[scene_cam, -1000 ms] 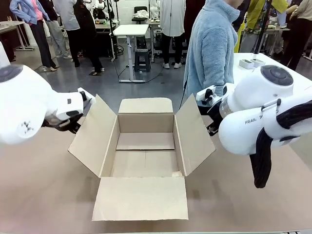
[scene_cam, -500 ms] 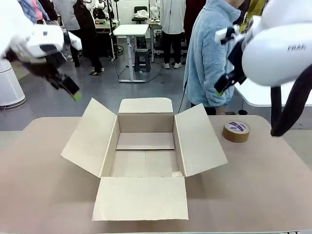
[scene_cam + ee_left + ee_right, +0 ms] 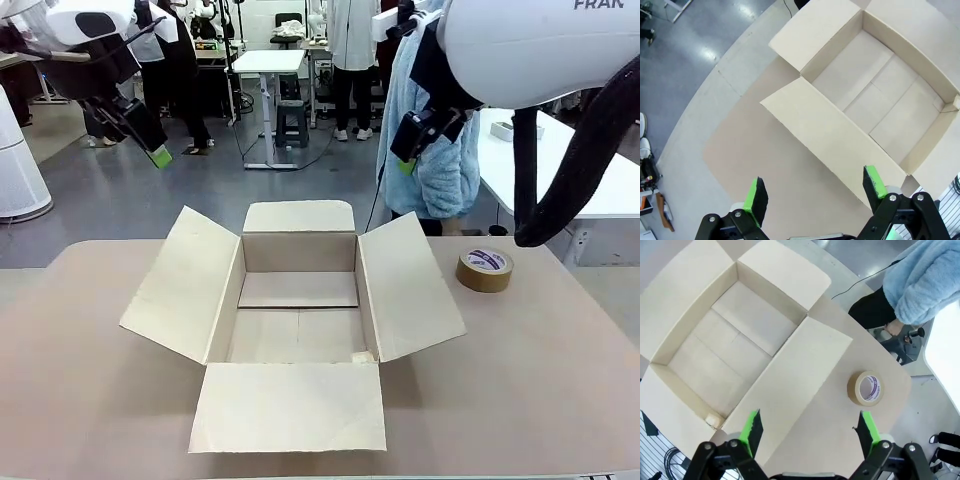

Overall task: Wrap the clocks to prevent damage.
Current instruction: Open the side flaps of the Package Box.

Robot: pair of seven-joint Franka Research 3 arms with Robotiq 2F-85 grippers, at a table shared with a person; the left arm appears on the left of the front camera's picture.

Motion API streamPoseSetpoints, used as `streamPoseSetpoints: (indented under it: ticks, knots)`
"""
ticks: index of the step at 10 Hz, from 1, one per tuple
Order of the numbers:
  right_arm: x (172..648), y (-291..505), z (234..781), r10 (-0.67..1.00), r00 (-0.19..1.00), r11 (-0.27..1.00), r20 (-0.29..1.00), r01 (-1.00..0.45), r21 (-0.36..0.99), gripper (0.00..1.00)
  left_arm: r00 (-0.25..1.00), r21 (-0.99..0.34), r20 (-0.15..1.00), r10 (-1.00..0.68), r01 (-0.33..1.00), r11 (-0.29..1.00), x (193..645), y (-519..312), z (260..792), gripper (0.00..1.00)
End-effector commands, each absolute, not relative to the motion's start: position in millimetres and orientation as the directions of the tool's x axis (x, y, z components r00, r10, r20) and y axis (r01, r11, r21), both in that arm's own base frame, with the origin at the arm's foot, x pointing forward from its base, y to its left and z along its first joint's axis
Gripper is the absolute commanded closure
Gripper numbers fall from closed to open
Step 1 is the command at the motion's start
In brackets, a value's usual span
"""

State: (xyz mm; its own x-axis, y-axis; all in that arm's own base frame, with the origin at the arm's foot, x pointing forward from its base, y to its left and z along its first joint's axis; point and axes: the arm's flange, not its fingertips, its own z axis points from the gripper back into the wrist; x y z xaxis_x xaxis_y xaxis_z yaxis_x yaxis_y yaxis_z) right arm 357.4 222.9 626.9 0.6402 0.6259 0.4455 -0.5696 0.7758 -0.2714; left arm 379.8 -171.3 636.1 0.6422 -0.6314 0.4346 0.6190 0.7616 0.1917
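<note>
The clocks are out of view. Both grippers hang high above the table with nothing between their fingers. My left gripper (image 3: 152, 140) is up at the far left and stands open (image 3: 815, 192); below it lies the box's left flap. My right gripper (image 3: 408, 150) is up at the right in front of the person's blue fleece, also open (image 3: 809, 432), over the box's right flap.
An open brown cardboard box (image 3: 297, 300) (image 3: 880, 95) (image 3: 725, 335) sits mid-table, all flaps spread, nothing inside. A brown tape roll (image 3: 484, 269) (image 3: 865, 387) lies at the right. A person in a blue fleece (image 3: 440, 130) stands at the far edge.
Both arms have lifted from beside the box's side flaps to high above the table. That uncovered the tape roll. The side flaps have dropped a little wider.
</note>
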Motion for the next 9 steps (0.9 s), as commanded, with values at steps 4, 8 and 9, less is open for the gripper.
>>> streamPoseSetpoints:
  ticks: [4, 8, 9]
  knots:
    - [358, 196, 636, 0.646, 0.530, 0.724, 0.549, -0.652, -0.223, 0.00, 0.581, 0.119, 0.454, -0.675, 0.711, 0.693, 381, -159, 635, 0.00]
    - [379, 128, 645, 0.563, 0.424, 0.618, 0.709, -0.786, -0.021, 0.00, 0.200, -0.075, 0.666, -0.719, 0.977, 0.202, 400, -106, 659, 0.00]
    - [389, 107, 635, 0.555, 0.410, 0.577, 0.724, -0.817, 0.020, 0.00, 0.136, -0.072, 0.701, -0.700, 0.990, 0.120, 410, -89, 654, 0.00]
